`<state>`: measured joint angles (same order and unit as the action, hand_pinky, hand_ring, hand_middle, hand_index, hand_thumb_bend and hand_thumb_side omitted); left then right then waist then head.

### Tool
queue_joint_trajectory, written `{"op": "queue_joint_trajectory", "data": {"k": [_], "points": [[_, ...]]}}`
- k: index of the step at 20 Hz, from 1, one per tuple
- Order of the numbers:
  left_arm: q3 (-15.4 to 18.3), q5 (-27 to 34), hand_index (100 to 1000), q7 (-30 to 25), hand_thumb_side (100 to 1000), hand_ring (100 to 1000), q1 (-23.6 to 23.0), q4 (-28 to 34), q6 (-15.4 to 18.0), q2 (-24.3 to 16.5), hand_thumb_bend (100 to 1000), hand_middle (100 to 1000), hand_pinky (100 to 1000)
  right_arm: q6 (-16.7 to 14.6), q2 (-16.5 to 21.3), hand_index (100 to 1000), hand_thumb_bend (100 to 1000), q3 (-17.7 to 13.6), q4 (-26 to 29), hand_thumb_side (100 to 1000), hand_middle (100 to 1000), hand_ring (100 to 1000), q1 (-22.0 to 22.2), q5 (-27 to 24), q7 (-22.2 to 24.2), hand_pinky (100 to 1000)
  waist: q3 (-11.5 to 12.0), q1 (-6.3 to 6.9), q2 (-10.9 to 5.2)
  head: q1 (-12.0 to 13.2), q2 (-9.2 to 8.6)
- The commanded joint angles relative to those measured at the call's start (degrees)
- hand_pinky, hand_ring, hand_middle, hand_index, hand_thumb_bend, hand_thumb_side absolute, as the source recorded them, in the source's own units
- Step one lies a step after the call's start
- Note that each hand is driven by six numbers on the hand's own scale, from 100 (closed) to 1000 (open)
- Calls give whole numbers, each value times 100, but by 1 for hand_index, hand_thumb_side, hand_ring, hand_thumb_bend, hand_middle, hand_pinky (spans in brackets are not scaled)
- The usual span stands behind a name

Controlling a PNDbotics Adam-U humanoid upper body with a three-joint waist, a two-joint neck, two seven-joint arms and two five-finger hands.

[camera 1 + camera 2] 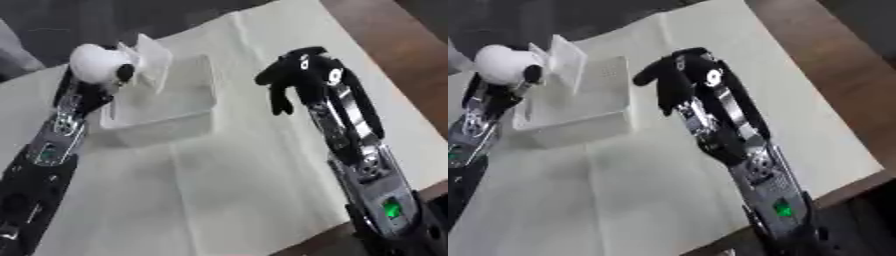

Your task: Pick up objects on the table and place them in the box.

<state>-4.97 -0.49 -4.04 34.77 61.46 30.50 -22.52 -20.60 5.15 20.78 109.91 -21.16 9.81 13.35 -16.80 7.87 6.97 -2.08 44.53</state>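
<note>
A white round object is held in my left hand, whose dark fingers curl round its side. It hangs above the left rim of a translucent white box, which stands on the cream cloth. The inside of the box looks bare as far as I can see. To the right of the box, above the cloth, my right hand is black with its fingers drooping relaxed, and it holds nothing.
A cream cloth covers the table. Bare brown wood runs along the right side and shows at the lower edge. Both black and silver forearms reach in from the lower corners.
</note>
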Motion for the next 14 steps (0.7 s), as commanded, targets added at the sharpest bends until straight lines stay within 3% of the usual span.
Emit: {"op": "queue_joint_trajectory", "data": {"k": [1,5,8,9,10,11,12,13,14], "points": [[39,-12,1000,-362,841,936,88,242,35,-127,1000,924,813,-7,11,645,100,6,52,887,322,274,-40,-20,29,100,27,-25,-96,-93,-41],[105,59,1000,-411,827,944,83,359,-16,-167,1000,936,819,-10,11,645,100,5,48,887,323,274,-35,-19,32,100,43,-31,-99,-98,-41],[193,214,1000,-210,799,884,57,562,-22,-180,987,890,739,-11,11,646,100,0,45,887,323,273,-27,-17,30,100,68,-44,-99,-106,-41],[207,301,1000,-76,825,865,30,676,-28,-191,903,876,716,-11,12,646,100,-2,46,887,323,273,-25,-16,29,100,75,-46,-98,-107,-41],[238,431,982,132,906,848,1,841,-33,-197,599,861,686,-11,12,646,100,-9,45,887,322,273,-20,-15,25,100,95,-53,-97,-118,-41],[224,579,965,372,934,841,-50,1087,-48,-223,518,854,683,-10,13,646,100,-16,45,880,322,273,-16,-11,20,100,114,-57,-93,-127,-41],[182,687,935,557,991,821,-103,1365,-56,-262,373,832,675,-10,13,646,100,-20,44,886,322,273,-12,-9,17,100,137,-60,-90,-137,-41],[124,773,930,692,994,817,-176,1667,-81,-304,362,827,673,-9,13,646,100,-23,43,886,322,273,-8,-5,14,100,158,-62,-86,-145,-41],[64,842,888,776,1000,765,-243,1987,-91,-347,297,770,635,-8,13,646,100,-25,39,875,322,273,0,-2,12,100,192,-66,-84,-153,-41]]}}
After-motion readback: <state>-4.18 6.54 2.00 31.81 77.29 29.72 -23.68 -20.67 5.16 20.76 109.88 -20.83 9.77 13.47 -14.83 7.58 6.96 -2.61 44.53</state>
